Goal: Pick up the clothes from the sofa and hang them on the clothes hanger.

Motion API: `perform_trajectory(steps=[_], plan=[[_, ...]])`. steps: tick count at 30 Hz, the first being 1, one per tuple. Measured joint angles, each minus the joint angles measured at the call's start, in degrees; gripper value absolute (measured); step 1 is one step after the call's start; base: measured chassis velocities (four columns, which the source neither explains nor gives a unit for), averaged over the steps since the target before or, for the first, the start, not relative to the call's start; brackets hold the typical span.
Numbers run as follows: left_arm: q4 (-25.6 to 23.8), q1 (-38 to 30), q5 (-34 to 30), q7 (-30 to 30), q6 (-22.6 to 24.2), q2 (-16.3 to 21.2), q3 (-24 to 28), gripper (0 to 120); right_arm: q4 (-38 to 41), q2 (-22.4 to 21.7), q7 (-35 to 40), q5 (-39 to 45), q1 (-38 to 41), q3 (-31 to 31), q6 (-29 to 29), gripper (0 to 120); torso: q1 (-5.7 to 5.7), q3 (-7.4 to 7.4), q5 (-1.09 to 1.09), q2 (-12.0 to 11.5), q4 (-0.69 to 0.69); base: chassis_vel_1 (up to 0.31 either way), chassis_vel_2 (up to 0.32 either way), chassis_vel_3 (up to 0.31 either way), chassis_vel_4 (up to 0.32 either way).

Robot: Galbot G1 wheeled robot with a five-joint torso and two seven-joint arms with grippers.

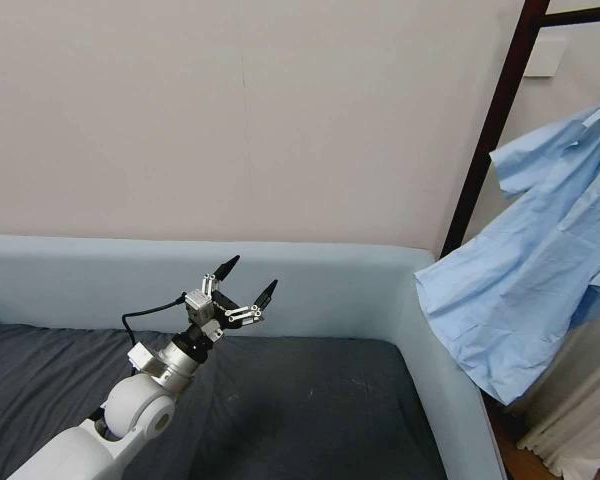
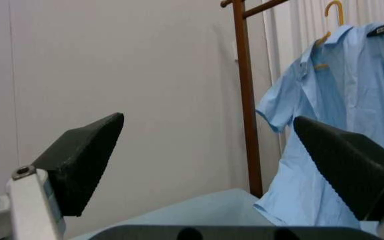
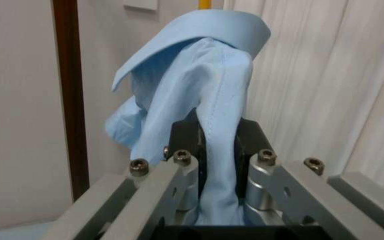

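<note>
Plain pale wall (image 1: 230,120) at the back, light-blue sofa (image 1: 310,285) w/ dark seat in front of me. L gripper (image 1: 252,275) hovers over the seat near the backrest, jaws spread wide, nothing in them. I reckon it's parked there to keep clear of the R side. Off the sofa's R end stands the dark wooden rack (image 1: 485,140). The blue shirt (image 1: 525,300) hangs just beside its post, off the seat. L wrist cam shows the collar on a yellow hanger (image 2: 332,12). R gripper (image 3: 215,145) is clamped on a fold of shirt below the collar, curtain (image 3: 325,100) behind. Prob. it's carrying the shirt on its hanger to the rack. Task looks nearly done to me.
</note>
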Motion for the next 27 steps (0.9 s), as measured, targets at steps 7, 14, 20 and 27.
perform_trajectory(steps=[7, 14, 20, 27], plan=[[1.0, 0.3, 0.5, 0.0, 0.7, -0.9, 0.3, 100, -6.1, 7.3, -2.9, -8.0, 2.4, -3.0, 0.3, 8, 0.0, 0.0, -0.01, 0.0, -0.02, 0.0, 0.0, 0.0, 0.0], [1.1, 0.1, 1.1, -0.9, 1.9, -1.9, 0.4, 100, -8.4, 12.8, -4.6, -12.7, 12.8, -13.7, 0.1, 8, 0.0, -0.01, -0.04, 0.0, -0.05, 0.0, 0.0, 0.0, 0.0], [3.5, -0.5, 0.1, -1.0, 1.2, -1.6, 0.4, 100, -13.2, 22.1, -1.0, -14.2, 28.4, -28.9, -0.3, 8, 0.01, 0.01, -0.03, 0.0, -0.01, 0.0, 0.0, 0.0, 0.0], [4.4, -0.6, -0.2, -0.8, 0.8, -1.8, 0.1, 100, -18.7, 29.3, 0.4, -16.1, 38.6, -36.5, 0.1, 8, 0.0, 0.0, -0.04, 0.0, -0.07, 0.0, 0.0, 0.0, 0.0]])
